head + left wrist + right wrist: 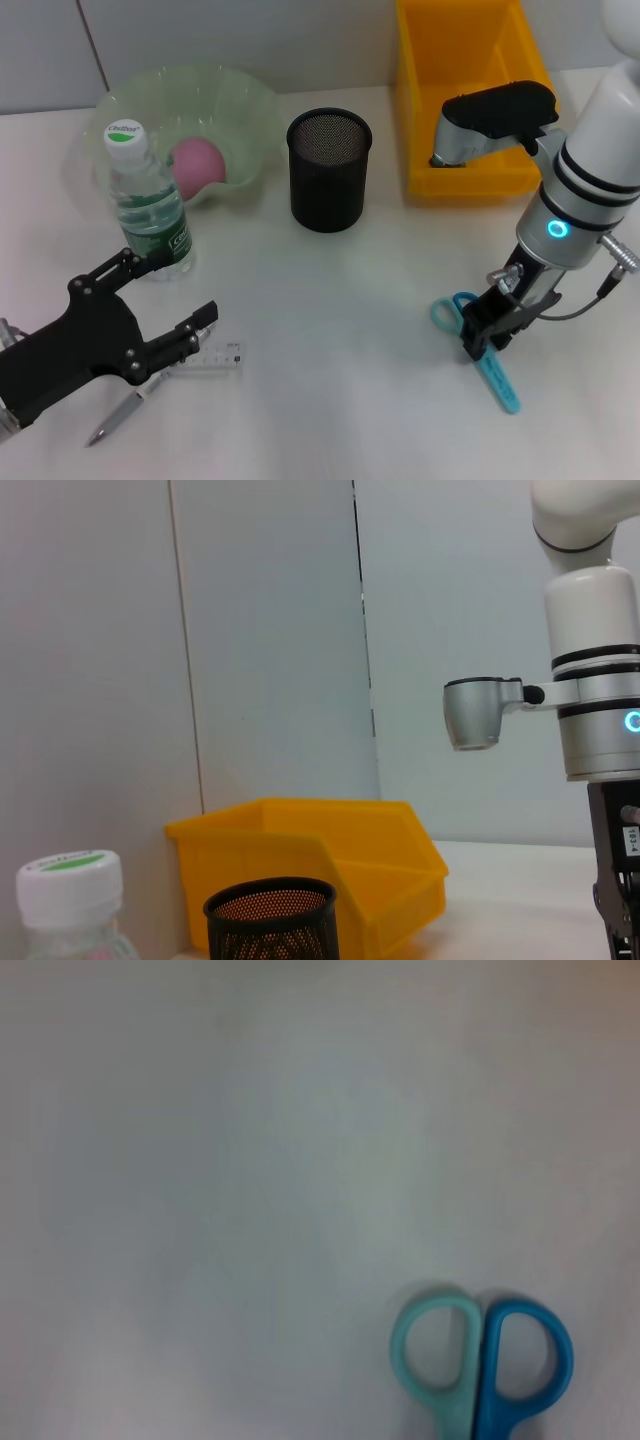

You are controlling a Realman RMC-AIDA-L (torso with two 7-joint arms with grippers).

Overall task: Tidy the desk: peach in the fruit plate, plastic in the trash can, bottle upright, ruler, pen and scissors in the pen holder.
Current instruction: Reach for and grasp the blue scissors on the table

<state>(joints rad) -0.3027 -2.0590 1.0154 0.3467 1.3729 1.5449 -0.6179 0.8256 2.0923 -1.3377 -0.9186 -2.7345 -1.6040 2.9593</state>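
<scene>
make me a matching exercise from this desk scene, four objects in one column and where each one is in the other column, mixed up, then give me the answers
Objects:
1. peach
2. bottle
3. scissors
4. pen

Places:
A. on the desk under the right gripper
B. upright in front of the fruit plate
C. on the desk under the left gripper
D. in the fruit plate

Pairs: 1-D, 2-B, 3-A, 4-C
</scene>
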